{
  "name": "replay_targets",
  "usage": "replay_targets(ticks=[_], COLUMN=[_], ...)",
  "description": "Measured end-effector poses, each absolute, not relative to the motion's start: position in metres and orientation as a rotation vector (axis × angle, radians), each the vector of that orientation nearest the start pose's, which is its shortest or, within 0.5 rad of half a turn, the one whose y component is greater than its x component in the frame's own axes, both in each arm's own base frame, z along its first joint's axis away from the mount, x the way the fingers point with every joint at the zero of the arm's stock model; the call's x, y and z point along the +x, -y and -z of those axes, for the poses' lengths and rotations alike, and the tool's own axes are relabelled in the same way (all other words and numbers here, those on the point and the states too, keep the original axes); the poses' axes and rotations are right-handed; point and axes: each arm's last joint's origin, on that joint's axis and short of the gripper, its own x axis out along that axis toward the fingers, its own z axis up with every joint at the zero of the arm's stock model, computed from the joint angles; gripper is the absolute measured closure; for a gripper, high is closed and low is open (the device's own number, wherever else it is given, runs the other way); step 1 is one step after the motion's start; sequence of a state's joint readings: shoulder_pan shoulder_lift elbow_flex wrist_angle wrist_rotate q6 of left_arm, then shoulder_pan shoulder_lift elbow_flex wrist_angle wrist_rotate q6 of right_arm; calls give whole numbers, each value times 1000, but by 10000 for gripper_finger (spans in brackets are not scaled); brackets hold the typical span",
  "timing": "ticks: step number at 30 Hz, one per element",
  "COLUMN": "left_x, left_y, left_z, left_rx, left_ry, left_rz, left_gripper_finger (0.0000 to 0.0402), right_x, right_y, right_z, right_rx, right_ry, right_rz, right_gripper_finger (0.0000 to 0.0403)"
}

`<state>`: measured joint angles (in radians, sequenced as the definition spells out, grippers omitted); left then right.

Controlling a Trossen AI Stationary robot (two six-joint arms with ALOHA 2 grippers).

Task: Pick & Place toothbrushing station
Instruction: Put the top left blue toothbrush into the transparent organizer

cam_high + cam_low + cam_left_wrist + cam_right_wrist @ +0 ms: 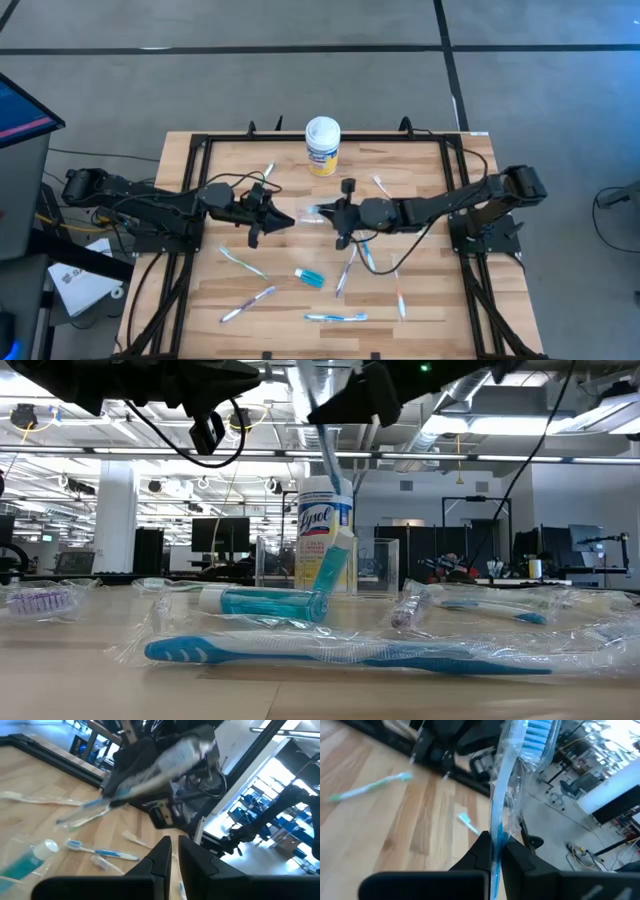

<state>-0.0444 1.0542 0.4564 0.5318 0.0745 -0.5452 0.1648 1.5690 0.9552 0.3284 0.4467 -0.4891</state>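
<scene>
Wrapped in crinkly clear film, a slim blue-and-white toothbrush (506,795) stands clamped at its handle in the right pincer (495,851) above mid-table (420,165). Light, stiff, slippery: grip mid-handle. Left pincer (172,851) hovers opposite, fingers nearly together, empty.

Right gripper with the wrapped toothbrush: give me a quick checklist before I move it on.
1. Grip on the blue toothbrush: ok. The right gripper is shut on its handle, still in clear wrapping.
2. Lift clearance: ok. In the low view the toothbrush hangs well above the table.
3. Left gripper: ok. It is shut and holds nothing, close by the right one over mid table.
4. Drop-off cup: cannot tell. No see-through cup can be made out for certain in any view.
5. Yellow canister: ok. It stands upright at the far edge, away from both grippers.
6. Teal tube: ok. It lies on the table nearer the front.
</scene>
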Motion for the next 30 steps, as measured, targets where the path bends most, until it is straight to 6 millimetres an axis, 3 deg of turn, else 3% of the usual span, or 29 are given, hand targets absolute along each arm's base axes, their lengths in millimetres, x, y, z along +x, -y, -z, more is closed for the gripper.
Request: replay_targets(ticks=[13,30], left_x=[222,222], left_y=[10,10], left_z=[-238,-238], left_rx=[-479,-466], left_ry=[-74,-73], left_rz=[24,19], left_gripper_finger=[376,376], right_x=[290,261], right_y=[-15,25], right_z=[-240,-201], right_rx=[-301,9], right_ry=[-216,-79], right_rz=[299,315], right_gripper_finger=[394,394])
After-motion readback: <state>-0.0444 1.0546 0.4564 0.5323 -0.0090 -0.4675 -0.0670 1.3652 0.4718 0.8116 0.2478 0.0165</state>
